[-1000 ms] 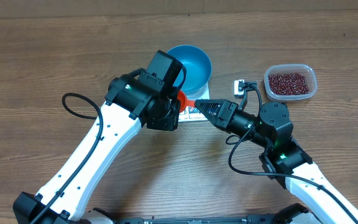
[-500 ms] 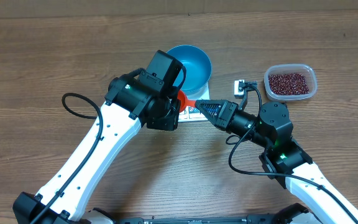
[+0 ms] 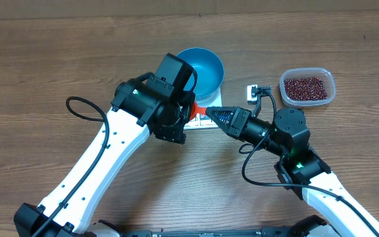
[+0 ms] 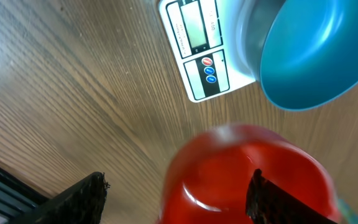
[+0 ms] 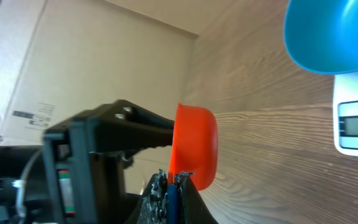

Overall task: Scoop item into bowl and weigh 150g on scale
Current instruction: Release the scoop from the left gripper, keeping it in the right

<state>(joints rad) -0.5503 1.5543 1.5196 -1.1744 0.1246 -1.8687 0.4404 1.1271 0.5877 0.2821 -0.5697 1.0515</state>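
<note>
The blue bowl (image 3: 202, 69) stands empty on the white scale (image 3: 207, 121), whose display end (image 4: 201, 46) shows beside the bowl (image 4: 309, 56). A red scoop (image 3: 195, 108) hangs between the two arms, just in front of the scale. My right gripper (image 5: 169, 180) is shut on the scoop's blue handle (image 5: 169, 200), with the red cup (image 5: 194, 146) sticking out past it. My left gripper (image 4: 179, 202) is open, and its fingers (image 4: 82, 199) stand wide on either side of the red cup (image 4: 241, 174). The beans (image 3: 304, 87) lie in a clear tub at the right.
The clear plastic tub (image 3: 328, 99) sits on the wooden table beyond my right arm. A small white block with a cable (image 3: 255, 90) is the camera on my right arm. A cardboard box (image 5: 73, 62) stands beyond the table.
My left gripper has opened and let go of the red scoop. My right gripper has closed fully on the scoop's handle. Neither arm has shifted much.
</note>
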